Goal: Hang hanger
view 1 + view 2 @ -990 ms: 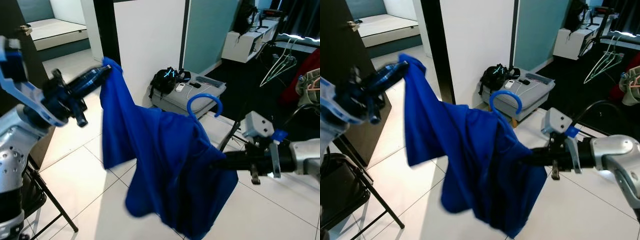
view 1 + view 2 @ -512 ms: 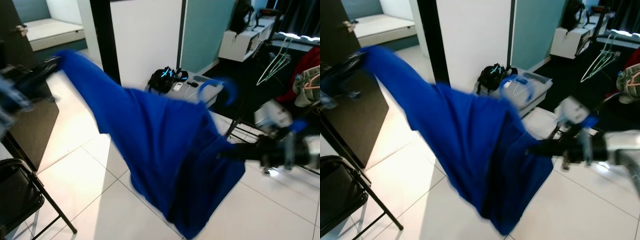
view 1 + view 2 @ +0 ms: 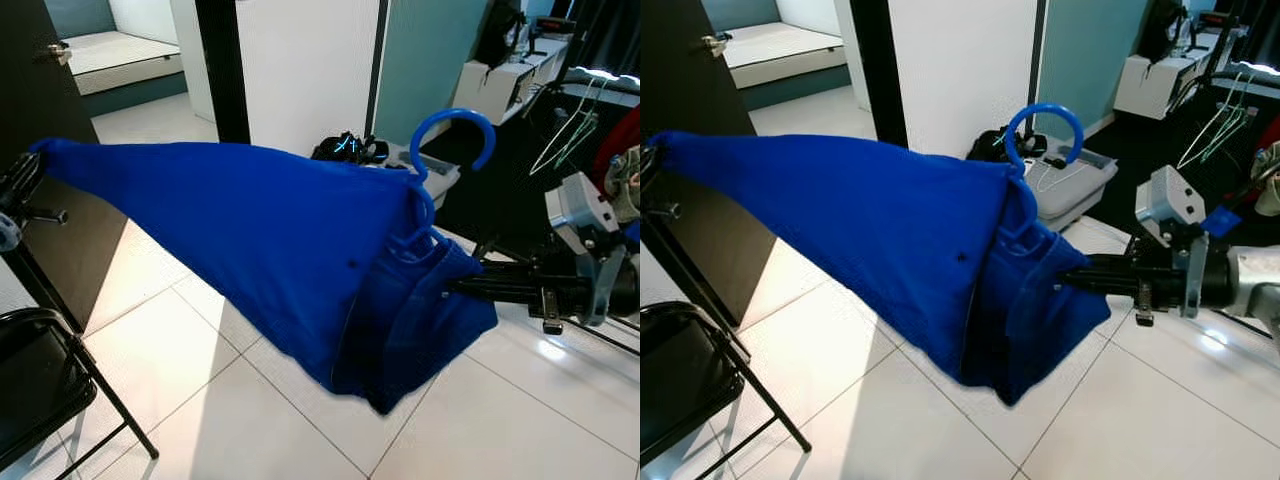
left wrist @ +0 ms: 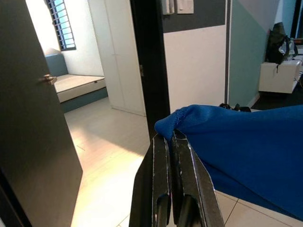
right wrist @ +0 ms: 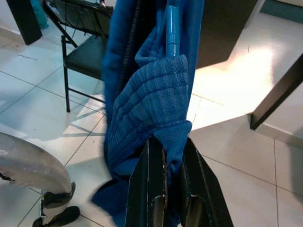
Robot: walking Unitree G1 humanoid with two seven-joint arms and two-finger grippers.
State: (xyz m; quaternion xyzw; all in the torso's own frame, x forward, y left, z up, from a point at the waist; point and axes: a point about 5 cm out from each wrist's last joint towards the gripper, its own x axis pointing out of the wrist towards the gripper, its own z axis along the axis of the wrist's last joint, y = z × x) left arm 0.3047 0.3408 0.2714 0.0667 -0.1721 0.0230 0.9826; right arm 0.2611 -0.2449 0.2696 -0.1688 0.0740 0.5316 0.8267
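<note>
The blue garment [image 3: 270,240] on its blue hanger [image 3: 440,150] stretches between the left gripper [image 4: 171,142], clamped on its nine o'clock corner, and the right gripper [image 5: 166,142], clamped on its three o'clock fabric.

A black folding metal chair [image 3: 40,385] stands on the glossy white tiled floor [image 3: 200,420] at 8 o'clock, beside a dark brown door [image 4: 33,118] with a brass handle. A grey ottoman stands on the floor at 12 o'clock with a black bag [image 3: 990,145] on it, before a white wall panel [image 3: 960,60]. At 2 o'clock, pale wire hangers [image 3: 1215,120] hang near a white low cabinet [image 3: 1145,80].
</note>
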